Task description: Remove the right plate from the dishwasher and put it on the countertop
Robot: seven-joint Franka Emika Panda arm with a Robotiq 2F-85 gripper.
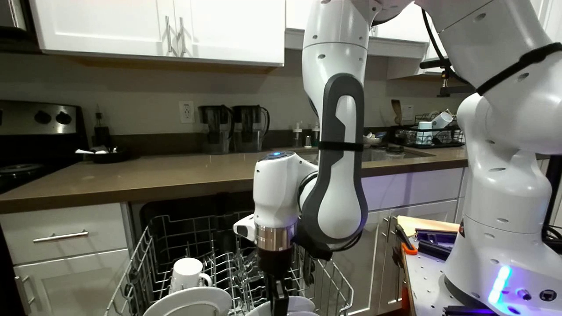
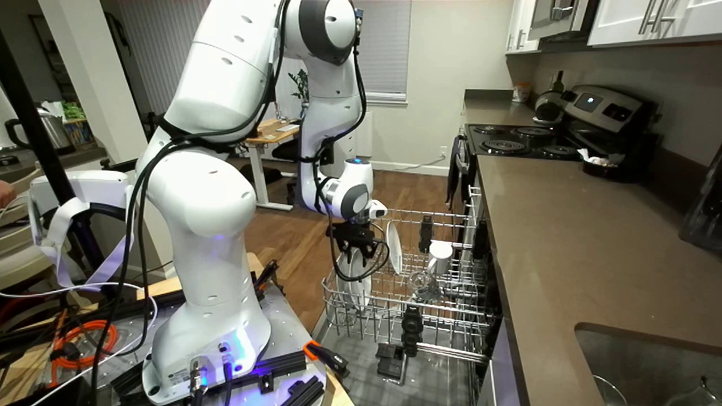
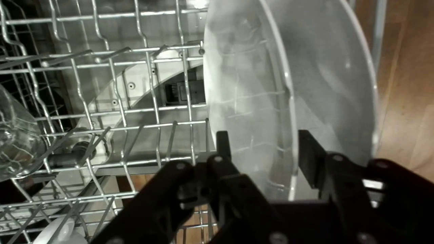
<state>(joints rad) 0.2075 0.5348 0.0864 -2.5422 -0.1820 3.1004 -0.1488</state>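
The dishwasher is open with its wire rack pulled out. The right plate stands upright in the rack, its rim between my fingers; it also shows in an exterior view. Another white plate stands close beside it, to the right in the wrist view. My gripper is open and points down around the near plate's rim. The rim lies close to the right finger; I cannot tell if they touch. In both exterior views the fingertips are partly hidden. The brown countertop also shows in an exterior view.
A white plate and a white mug stand farther left in the rack. A clear glass sits in the rack. Two pitchers stand on the countertop. A sink is cut into it, and a stovetop adjoins.
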